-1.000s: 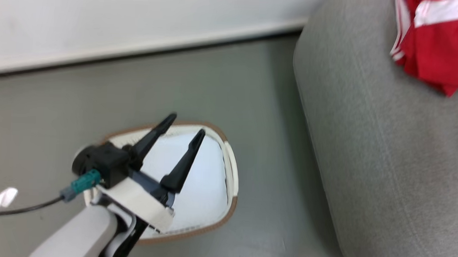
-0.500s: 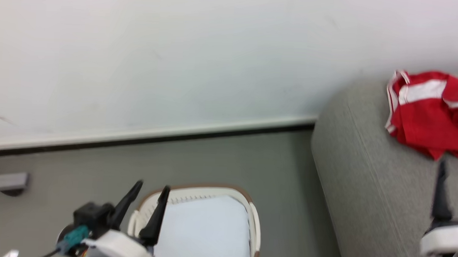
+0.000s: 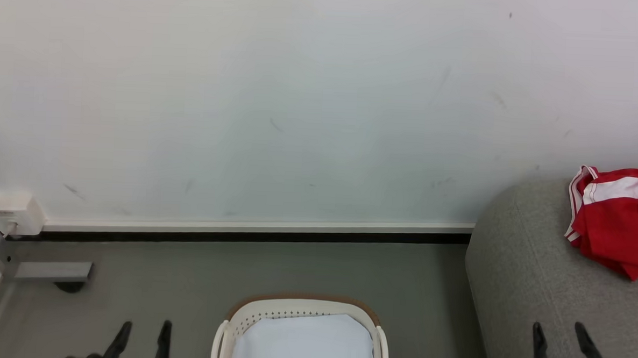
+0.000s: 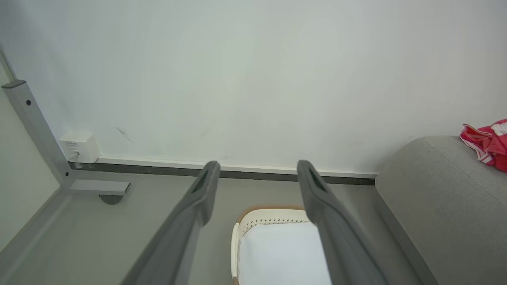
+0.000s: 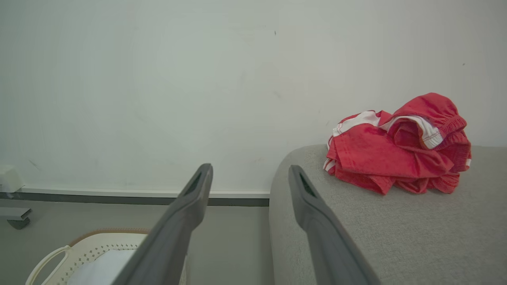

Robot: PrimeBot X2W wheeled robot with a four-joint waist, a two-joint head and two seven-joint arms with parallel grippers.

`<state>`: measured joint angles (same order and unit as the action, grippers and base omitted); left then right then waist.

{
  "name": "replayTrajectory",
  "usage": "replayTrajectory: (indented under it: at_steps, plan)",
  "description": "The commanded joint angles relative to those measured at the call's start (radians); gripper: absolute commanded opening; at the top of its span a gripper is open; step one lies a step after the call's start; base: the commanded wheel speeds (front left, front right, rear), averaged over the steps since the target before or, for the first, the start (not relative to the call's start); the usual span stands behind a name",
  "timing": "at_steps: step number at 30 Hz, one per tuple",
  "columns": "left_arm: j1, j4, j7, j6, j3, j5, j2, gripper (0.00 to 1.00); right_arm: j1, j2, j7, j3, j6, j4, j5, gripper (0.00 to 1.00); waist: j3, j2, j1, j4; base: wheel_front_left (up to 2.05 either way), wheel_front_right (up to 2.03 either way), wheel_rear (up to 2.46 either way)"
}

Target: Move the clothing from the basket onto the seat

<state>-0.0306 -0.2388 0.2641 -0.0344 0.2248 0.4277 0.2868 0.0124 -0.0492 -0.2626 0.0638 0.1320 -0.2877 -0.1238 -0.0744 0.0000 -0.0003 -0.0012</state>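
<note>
Basket (image 3: 303, 303) sits on the floor (image 3: 159, 269) at bottom centre of head view, brown rim up, perforated wall facing the cam, inside plain white. Its near half is cut by the frame edge.

Clothing (image 3: 613, 224) is a red bundle w/ white stripe trim. It lies on the seat (image 3: 525, 274), well apart from basket, to its R and further back, close to the wall (image 3: 301, 92). In R wrist view it is a crumpled heap w/ an elastic waistband on top, resting on the grey fabric. Lettering can't be made out.

Seat stands R of basket, near but not touching, w/ a strip of floor btwn them. Its rounded corner faces basket.

L gripper (image 3: 146, 326) is just L of basket, fingers pointing toward the wall, jaws apart and gripping nothing. In L wrist view the basket rim shows through the gap btwn the fingers. It is well above the floor.

R gripper (image 3: 557, 326) is R of basket, past the floor strip, over the seat's front part. Its jaws are apart and hold nothing, and it is well short of clothing.

Behind basket, skirting (image 3: 241, 227), white over a dark strip, runs along the wall foot. Far L of basket and back there is a small white box (image 3: 13, 211) on the wall. Beside it is a grey metal frame (image 3: 51, 270) w/ a dark foot under it.
</note>
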Motion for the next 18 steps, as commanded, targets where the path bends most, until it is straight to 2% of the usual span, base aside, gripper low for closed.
replayTrajectory:
  at_steps: [1, 6, 18]
  plan:
    - [-0.021, -0.002, 0.0, 0.008, -0.023, -0.022, -0.014, 1.0, 0.02, -0.002, -0.003, -0.012, -0.003, -0.007, -0.007, 1.0, -0.006, 0.0, 0.0003, -0.001, 0.0, 0.0, 0.0]
    - [-0.059, -0.006, 0.0, 0.041, -0.116, -0.075, -0.067, 1.0, 0.024, -0.003, -0.003, -0.065, -0.003, -0.033, -0.027, 1.0, -0.011, 0.0, 0.0003, -0.004, 0.0, 0.0, 0.0]
    - [-0.04, -0.03, 0.0, 0.122, -0.221, -0.18, -0.146, 1.0, 0.006, -0.002, -0.003, -0.088, -0.003, -0.054, -0.041, 1.0, -0.007, 0.0, 0.0003, 0.004, 0.0, 0.0, 0.0]
